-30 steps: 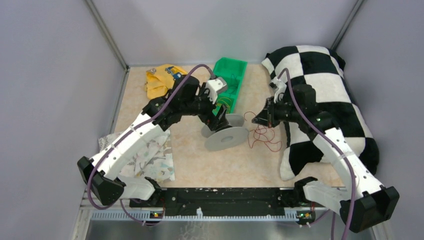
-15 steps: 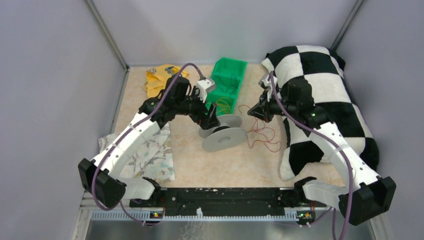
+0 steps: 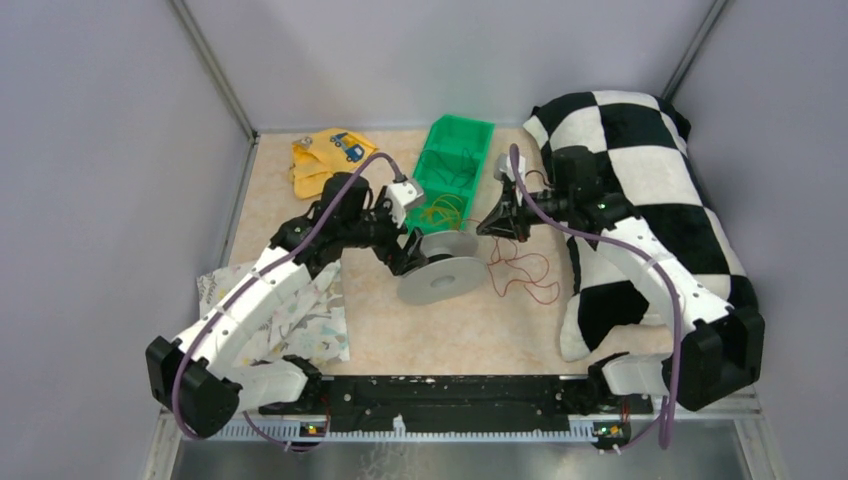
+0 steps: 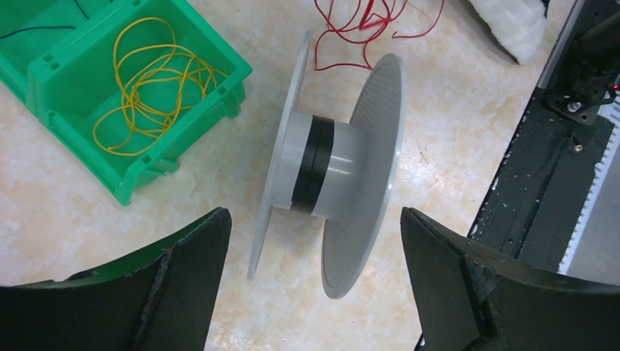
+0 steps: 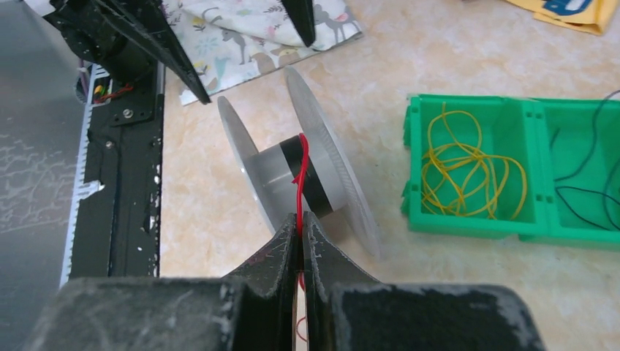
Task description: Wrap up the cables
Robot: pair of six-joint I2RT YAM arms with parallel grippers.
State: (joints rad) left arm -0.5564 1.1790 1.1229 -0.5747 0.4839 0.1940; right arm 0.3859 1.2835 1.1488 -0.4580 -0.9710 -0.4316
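Marbled bench (image 3: 450,330), centre: we see the red cable (image 3: 522,272) lying in loose loops beside the grey spool (image 3: 446,272), one strand pinched in our closed right gripper (image 5: 301,228); our left gripper (image 4: 313,216) gapes wide astride the spool, near the green bin (image 3: 486,150).

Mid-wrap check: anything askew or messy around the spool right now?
The spool lies on its side, resting on its flange rims. Most of the red wire sprawls in a loose tangle beside it, with one strand held in the shut right gripper.
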